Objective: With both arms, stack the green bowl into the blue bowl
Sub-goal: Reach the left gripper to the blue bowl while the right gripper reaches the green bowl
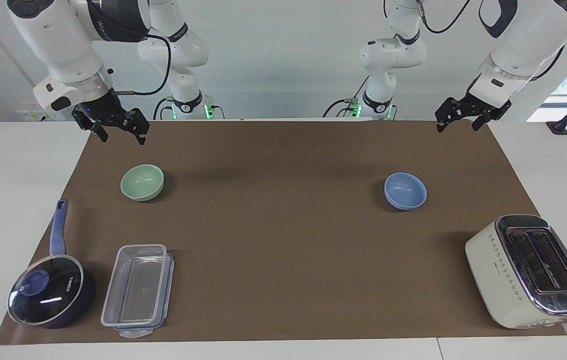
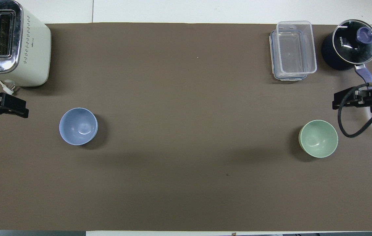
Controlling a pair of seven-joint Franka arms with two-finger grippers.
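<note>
— While both arms wait raised, where do we see the bowls?
— The green bowl [image 1: 142, 182] sits toward the right arm's end of the counter [image 1: 283, 240], the blue bowl [image 1: 405, 191] toward the left's; right tool [image 1: 120, 131] and left tool [image 1: 465, 119] both spread, empty

Mat [image 1: 283, 260]: brown, covers most of the white table [image 1: 8, 200]
Toaster [image 1: 531, 270]: cream with chrome top, two slots, at the left arm's end
Saucepan [image 1: 53, 292]: dark blue, glass lid on, handle pointing toward the robots, at the right arm's end
Box [image 1: 138, 290]: clear plastic, open, just beside the saucepan
</note>
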